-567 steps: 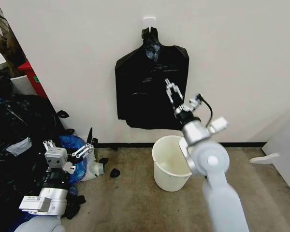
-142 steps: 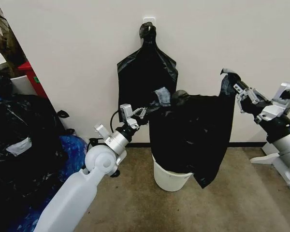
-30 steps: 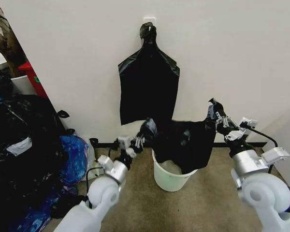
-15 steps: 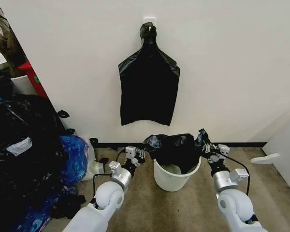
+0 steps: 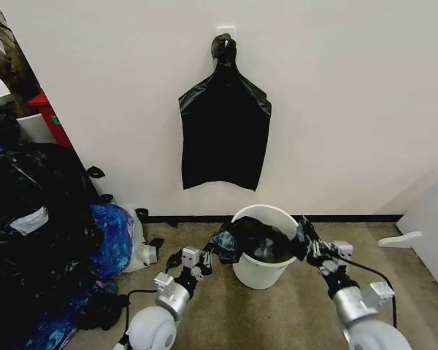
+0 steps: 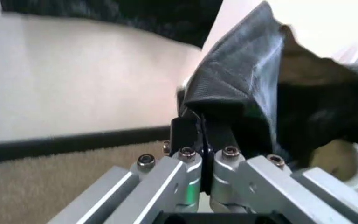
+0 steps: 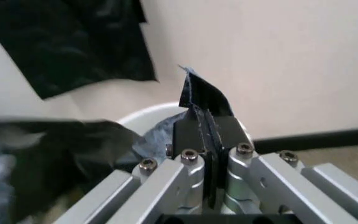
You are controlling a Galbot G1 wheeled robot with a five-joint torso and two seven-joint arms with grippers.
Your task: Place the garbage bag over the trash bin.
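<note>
The trash bin [image 5: 261,271] is a white bucket on the carpet below the wall. The garbage bag [image 5: 252,239] is a thin black bag sagging across the bin's mouth and hanging down inside it. My left gripper [image 5: 203,259] is shut on the bag's left edge, just outside the bin's left rim. My right gripper [image 5: 305,244] is shut on the right edge, at the bin's right rim. In the left wrist view the black film [image 6: 241,93] rises from between the shut fingers [image 6: 185,135]. The right wrist view shows a bag corner [image 7: 203,99] pinched between the pads, with the bin rim [image 7: 151,114] behind.
A flat bunch of black bags [image 5: 225,127] hangs from a wall hook [image 5: 225,32] above the bin. A heap of stuffed black and blue bags [image 5: 36,226] and a red box [image 5: 47,117] fill the left. Bare carpet lies in front and to the right.
Both grippers have dropped lower with the bag, from well above the bin to about rim height. The bag now sits across the bin's mouth and the far rim shows.
</note>
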